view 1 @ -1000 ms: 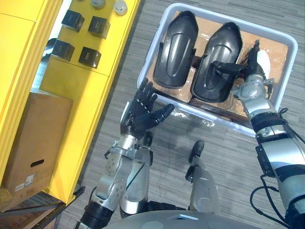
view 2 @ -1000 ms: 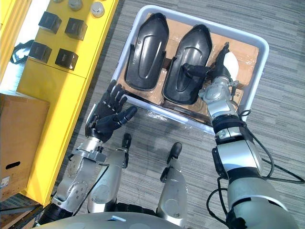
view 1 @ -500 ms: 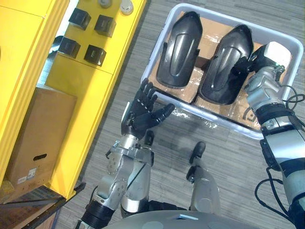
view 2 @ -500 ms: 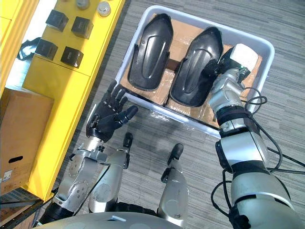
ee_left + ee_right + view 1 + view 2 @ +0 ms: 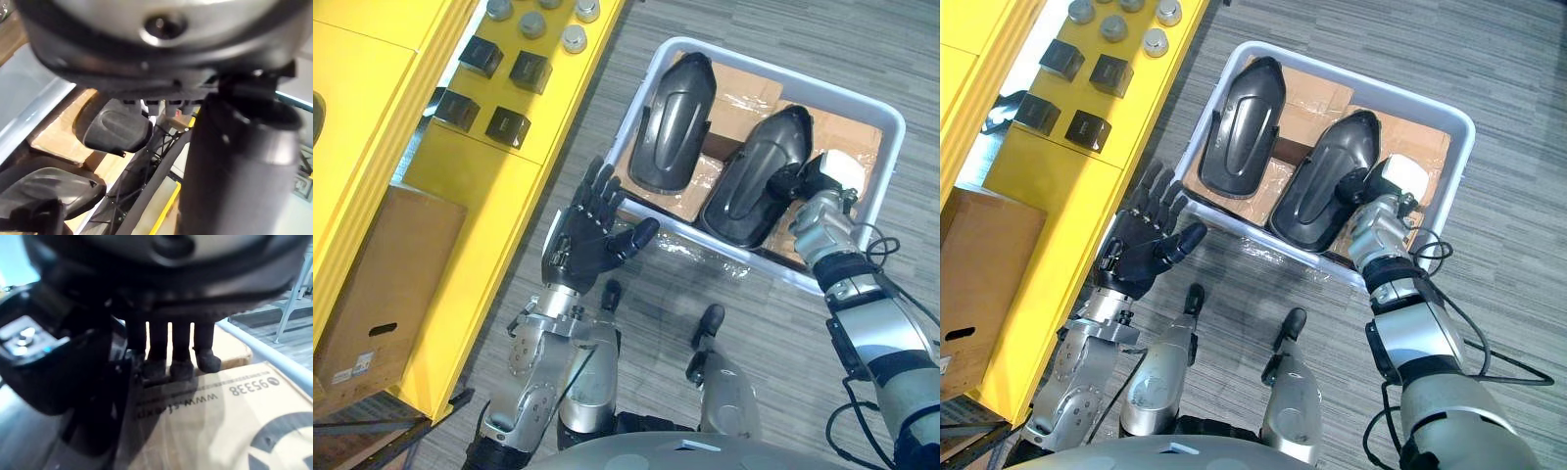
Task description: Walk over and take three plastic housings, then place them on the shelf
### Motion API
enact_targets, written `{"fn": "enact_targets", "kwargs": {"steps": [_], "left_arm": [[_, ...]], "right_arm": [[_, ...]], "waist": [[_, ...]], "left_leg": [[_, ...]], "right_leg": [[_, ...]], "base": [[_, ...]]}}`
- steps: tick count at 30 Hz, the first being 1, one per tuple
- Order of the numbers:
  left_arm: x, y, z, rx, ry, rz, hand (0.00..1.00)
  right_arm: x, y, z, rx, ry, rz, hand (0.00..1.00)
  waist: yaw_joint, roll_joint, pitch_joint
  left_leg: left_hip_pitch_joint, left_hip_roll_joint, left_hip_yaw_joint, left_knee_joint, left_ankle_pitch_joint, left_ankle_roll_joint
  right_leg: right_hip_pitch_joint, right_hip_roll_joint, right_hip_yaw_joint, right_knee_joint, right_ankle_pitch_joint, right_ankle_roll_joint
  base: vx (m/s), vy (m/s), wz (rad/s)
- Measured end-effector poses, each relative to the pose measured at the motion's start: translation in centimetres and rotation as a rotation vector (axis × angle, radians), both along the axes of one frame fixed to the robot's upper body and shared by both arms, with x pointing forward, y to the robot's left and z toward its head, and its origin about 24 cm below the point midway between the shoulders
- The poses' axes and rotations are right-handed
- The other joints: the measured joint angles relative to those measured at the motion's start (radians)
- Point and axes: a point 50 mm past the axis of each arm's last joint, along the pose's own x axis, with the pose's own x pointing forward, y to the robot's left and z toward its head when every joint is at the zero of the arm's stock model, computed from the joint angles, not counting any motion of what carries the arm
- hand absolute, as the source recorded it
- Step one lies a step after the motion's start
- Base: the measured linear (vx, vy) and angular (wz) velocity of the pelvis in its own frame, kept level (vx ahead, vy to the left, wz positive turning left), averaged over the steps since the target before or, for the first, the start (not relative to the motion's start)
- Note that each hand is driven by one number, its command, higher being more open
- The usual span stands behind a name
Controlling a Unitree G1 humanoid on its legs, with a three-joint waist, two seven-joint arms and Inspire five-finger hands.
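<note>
In the white bin (image 5: 783, 78) at 1 o'clock on the grey carpet: two plastic housings, both lying on the cardboard liner (image 5: 749, 98). One housing (image 5: 674, 122) is on the bin's 10 o'clock side, the other housing (image 5: 754, 176) sits mid-bin. They lie side by side, not touching.

Progress, my read: early. Walk-up done, one housing already moved to the shelf. Only the edge of one housing visible on the yellow shelf (image 5: 460, 176) at 10 o'clock, which carries black cubes (image 5: 509, 125) and silver round parts (image 5: 575, 37). A cardboard box (image 5: 382, 284) sits lower down. Task wants three; two are still in the bin. Two picks and placements left.

Right hand (image 5: 800, 182) is inside the bin against the mid housing's 4 o'clock edge. Its fingers have closed on that edge. Left hand (image 5: 587, 240) hovers outside the bin's 8 o'clock rim, fingers spread, palm down, holding nothing.

Housings: glossy black, long shells, rounded at one end, narrower at the other, raised centre panel, convex side up. They look rigid and smooth, so likely slippery to grab.
</note>
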Motion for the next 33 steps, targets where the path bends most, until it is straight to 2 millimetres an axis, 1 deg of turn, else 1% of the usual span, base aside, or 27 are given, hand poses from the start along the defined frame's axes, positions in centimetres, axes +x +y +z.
{"fn": "enact_targets", "kwargs": {"steps": [2,5,8,10,11,13,14,15,16,17,20,25,27,29,31,32,33], "left_arm": [[0.0,0.0,0.0,0.013,-0.005,-0.004,1.00],[0.0,-0.1,0.1,0.011,-0.023,-0.038,1.00],[0.1,0.0,0.5,0.007,-0.046,-0.075,1.00],[0.6,-0.2,1.1,-0.005,-0.072,-0.086,1.00],[0.8,-0.2,1.3,-0.013,-0.079,-0.090,1.00],[1.5,-0.4,2.2,-0.028,-0.107,-0.097,1.00],[1.7,-0.5,2.5,-0.025,-0.115,-0.097,1.00],[2.0,-0.6,2.8,-0.015,-0.124,-0.100,1.00],[2.1,-0.6,2.9,-0.008,-0.127,-0.098,1.00],[2.3,-0.7,2.9,0.041,-0.130,-0.085,1.00],[3.1,-0.8,2.2,0.126,-0.090,-0.077,1.00],[4.4,-1.5,0.4,0.226,0.027,-0.105,1.00],[5.3,-1.9,-0.3,0.258,0.077,-0.128,1.00],[6.2,-2.1,-0.5,0.276,0.108,-0.136,1.00],[7.5,-2.2,-0.8,0.296,0.143,-0.129,1.00],[7.9,-2.1,-0.8,0.294,0.153,-0.121,1.00],[8.9,-2.0,-1.1,0.286,0.188,-0.101,1.00]], "right_arm": [[-0.2,0.8,-0.8,0.006,-0.016,0.009,0.00],[-0.3,1.0,-1.2,0.007,-0.033,0.025,0.00],[-0.1,1.9,-0.4,0.010,-0.102,0.086,0.00],[0.1,2.6,0.6,0.010,-0.175,0.133,0.00],[0.2,2.8,0.8,0.007,-0.191,0.140,0.00],[0.2,3.2,1.6,-0.032,-0.235,0.166,0.00],[0.2,3.2,1.9,-0.032,-0.248,0.172,0.00],[0.3,3.3,2.2,-0.034,-0.269,0.180,0.00],[0.2,3.5,2.3,-0.034,-0.277,0.187,0.00],[0.2,3.6,2.4,-0.033,-0.285,0.194,0.00],[0.2,3.9,2.6,-0.031,-0.305,0.217,0.00],[0.2,4.4,3.3,-0.078,-0.365,0.256,0.00],[0.3,4.9,3.7,-0.096,-0.384,0.287,0.00],[0.3,5.5,4.0,-0.109,-0.403,0.324,0.00],[0.4,6.4,4.1,-0.107,-0.417,0.371,0.00],[0.4,6.8,4.1,-0.100,-0.423,0.379,0.00],[0.5,7.7,4.2,-0.080,-0.442,0.399,0.00]], "waist": [[-0.005,-0.005,-0.006],[-0.014,-0.010,-0.021],[-0.028,-0.023,-0.038],[-0.054,-0.032,-0.067],[-0.058,-0.035,-0.075],[-0.061,-0.056,-0.099],[-0.062,-0.061,-0.104],[-0.066,-0.070,-0.109],[-0.067,-0.081,-0.120],[-0.065,-0.096,-0.138],[-0.066,-0.109,-0.148],[-0.068,-0.112,-0.152],[-0.067,-0.114,-0.153],[-0.065,-0.120,-0.157],[-0.065,-0.134,-0.165],[-0.066,-0.137,-0.167],[-0.071,-0.144,-0.168]], "left_leg": [[0.021,0.002,0.009,-0.012,0.004,0.000],[0.028,0.007,0.017,-0.027,0.009,-0.002],[0.046,0.017,0.052,-0.034,0.009,-0.002],[0.049,0.021,0.069,-0.035,0.009,-0.002],[0.050,0.023,0.072,-0.035,0.009,-0.002],[0.064,0.033,0.097,-0.035,0.007,-0.005],[0.068,0.036,0.099,-0.035,0.006,-0.006],[0.078,0.044,0.103,-0.035,0.001,-0.013],[0.080,0.049,0.109,-0.034,-0.001,-0.015],[0.081,0.057,0.115,-0.032,-0.005,-0.021],[0.095,0.068,0.123,-0.025,-0.010,-0.028],[0.095,0.075,0.123,-0.024,-0.012,-0.031],[0.095,0.083,0.125,-0.023,-0.014,-0.034],[0.095,0.089,0.126,-0.023,-0.016,-0.036],[0.094,0.095,0.134,-0.023,-0.018,-0.039],[0.094,0.096,0.137,-0.022,-0.019,-0.040],[0.093,0.097,0.140,-0.020,-0.021,-0.043]], "right_leg": [[0.019,0.007,0.001,-0.016,0.002,0.001],[0.019,0.011,0.003,-0.021,0.006,0.003],[0.023,0.021,0.021,-0.048,0.026,0.003],[0.023,0.027,0.036,-0.067,0.039,0.003],[0.023,0.028,0.040,-0.070,0.041,0.003],[0.027,0.035,0.061,-0.087,0.053,-0.001],[0.029,0.040,0.063,-0.088,0.053,-0.002],[0.040,0.046,0.064,-0.091,0.053,-0.002],[0.041,0.051,0.066,-0.098,0.055,-0.004],[0.040,0.061,0.071,-0.106,0.057,-0.007],[0.050,0.070,0.071,-0.106,0.055,-0.009],[0.051,0.085,0.058,-0.106,0.052,-0.013],[0.050,0.093,0.058,-0.106,0.056,-0.017],[0.046,0.101,0.059,-0.105,0.063,-0.025],[0.039,0.106,0.060,-0.105,0.069,-0.030],[0.038,0.107,0.060,-0.105,0.071,-0.031],[0.035,0.108,0.062,-0.105,0.074,-0.030]], "base": [[0.00,-0.019,-0.06],[0.01,-0.010,-0.07],[0.02,-0.018,-0.31],[0.01,-0.015,-0.24],[0.01,-0.014,-0.24],[0.00,-0.016,-0.31],[-0.02,-0.036,-0.21],[-0.03,-0.035,-0.13],[-0.04,-0.053,-0.19],[-0.03,-0.039,-0.17],[-0.03,-0.038,-0.12],[-0.02,-0.009,-0.02],[0.00,-0.021,-0.05],[0.01,-0.017,-0.08],[0.02,-0.005,-0.14],[0.01,0.008,-0.14],[0.01,0.008,-0.10]]}}
